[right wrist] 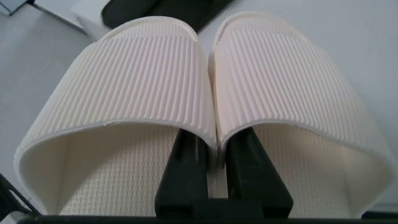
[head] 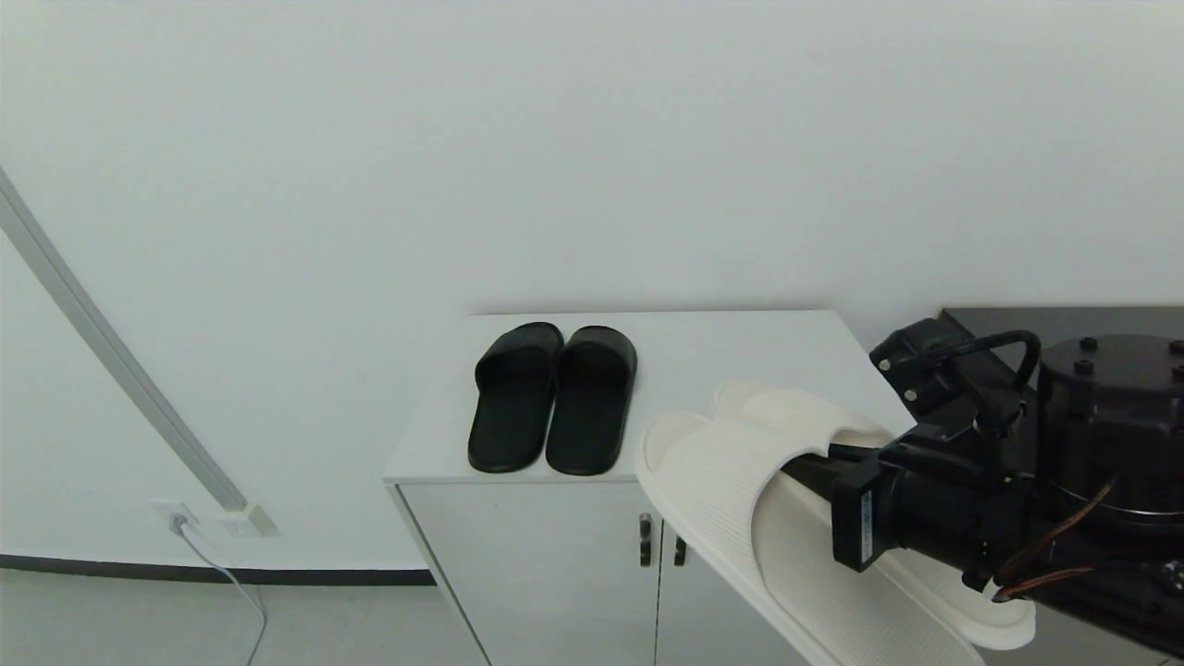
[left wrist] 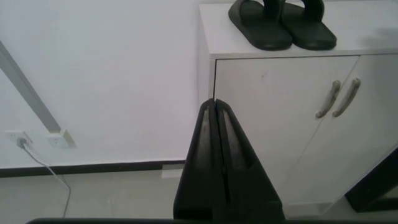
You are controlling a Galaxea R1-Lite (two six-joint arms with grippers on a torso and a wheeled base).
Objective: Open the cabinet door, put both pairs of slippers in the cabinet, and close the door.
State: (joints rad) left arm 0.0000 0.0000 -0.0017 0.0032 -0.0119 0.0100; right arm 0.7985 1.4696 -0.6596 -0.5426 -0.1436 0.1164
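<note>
A pair of black slippers (head: 553, 396) lies on top of the white cabinet (head: 721, 351), near its left front. Both cabinet doors (head: 555, 573) are closed, their two dark handles (head: 645, 539) side by side at the middle. My right gripper (right wrist: 214, 165) is shut on the pair of white slippers (head: 740, 481), one finger inside each slipper, clamping the two inner strap edges together. The white pair (right wrist: 205, 93) hangs tilted off the cabinet's front right corner. My left gripper (left wrist: 216, 107) is shut on nothing, low in front of the cabinet's left door (left wrist: 273, 118), apart from it.
A white wall rises behind the cabinet. A wall socket with a cable (head: 180, 527) sits low at the left, below a slanted grey conduit (head: 111, 351). A dark surface (head: 1064, 319) adjoins the cabinet on the right. Bare floor lies left of the cabinet.
</note>
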